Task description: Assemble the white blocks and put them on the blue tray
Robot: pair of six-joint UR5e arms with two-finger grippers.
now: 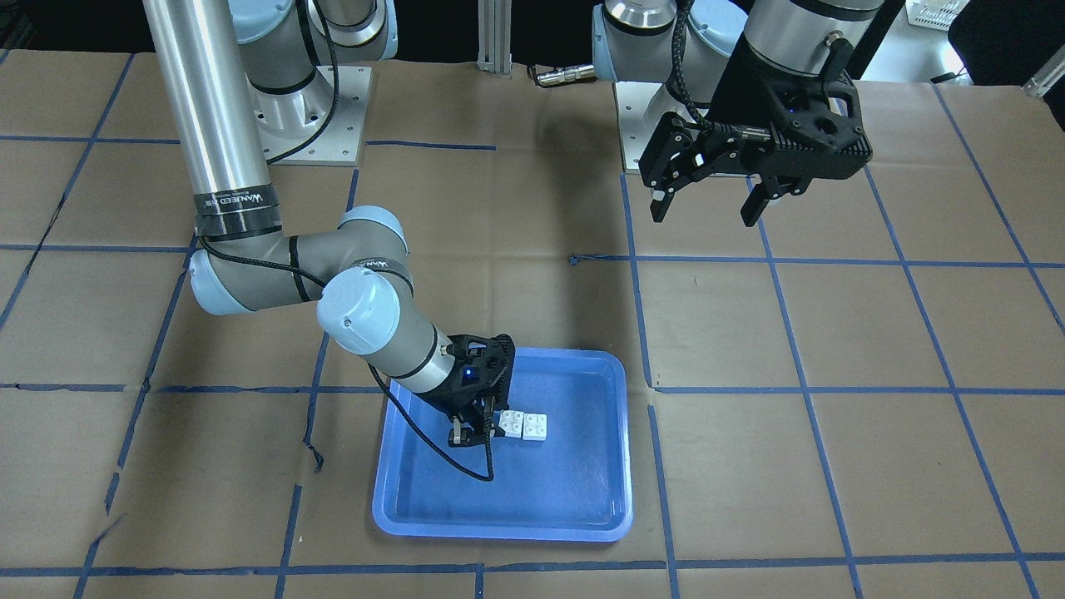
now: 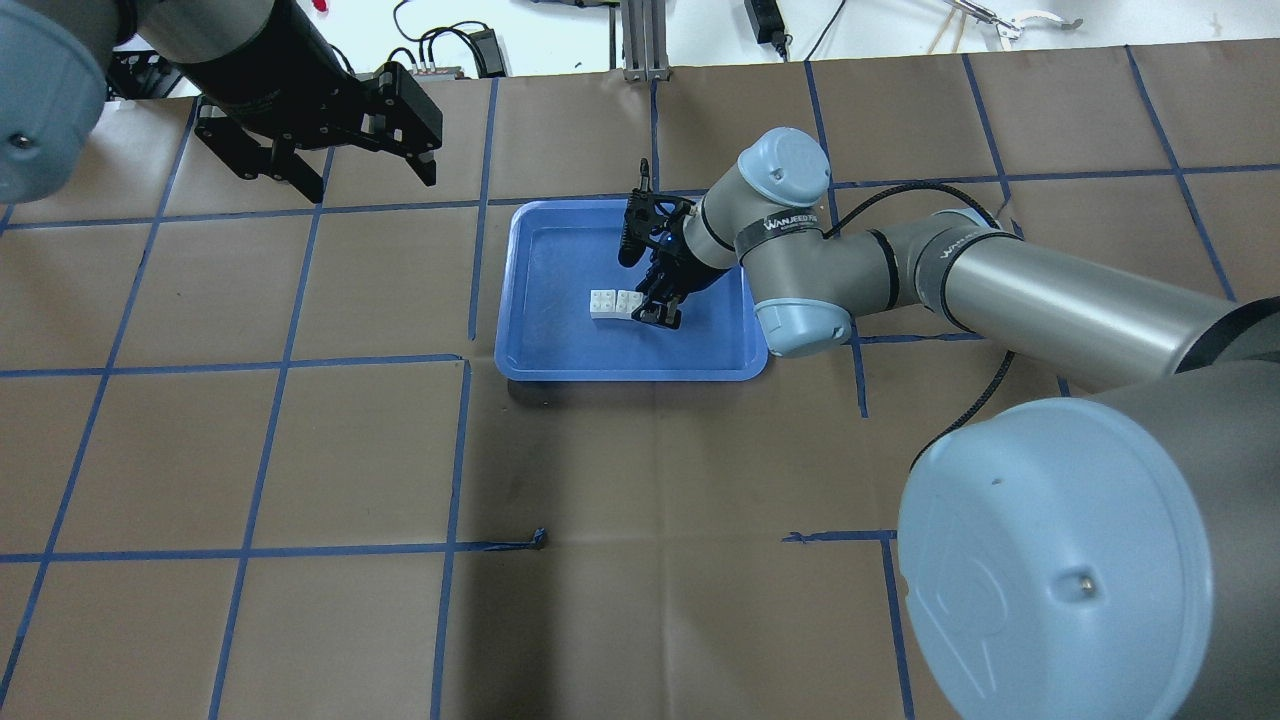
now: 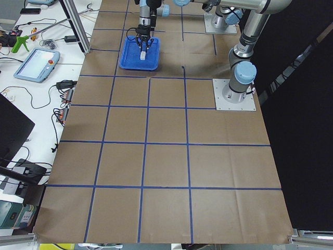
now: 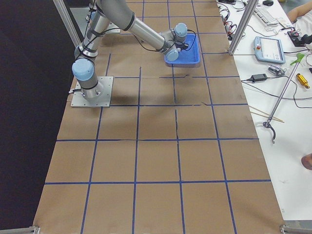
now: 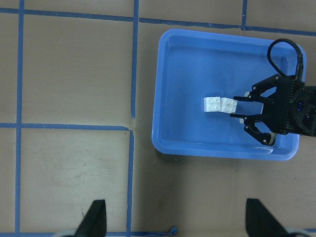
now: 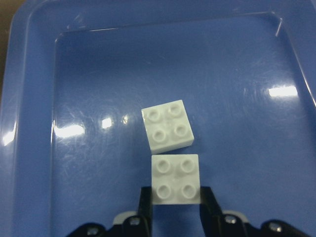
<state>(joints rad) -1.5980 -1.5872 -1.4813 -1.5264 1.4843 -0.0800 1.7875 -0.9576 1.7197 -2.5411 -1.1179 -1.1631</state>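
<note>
Two white blocks lie studs up, side by side on the floor of the blue tray (image 1: 541, 491). My right gripper (image 6: 175, 193) reaches low into the tray, its fingers (image 6: 146, 197) pressed on both sides of the nearer white block (image 6: 175, 178). The other white block (image 6: 168, 126) lies just beyond it, slightly turned, the two close together. In the overhead view my right gripper (image 2: 650, 305) is at the held block (image 2: 628, 303), next to the other block (image 2: 603, 303). My left gripper (image 1: 707, 204) is open and empty, raised high, far from the tray.
The tray (image 2: 560, 340) sits on brown paper marked with a blue tape grid (image 2: 460, 360). The arm bases (image 1: 316, 108) stand at the robot's side of the table. A pendant and cables lie beyond the table's far edge (image 3: 39, 62).
</note>
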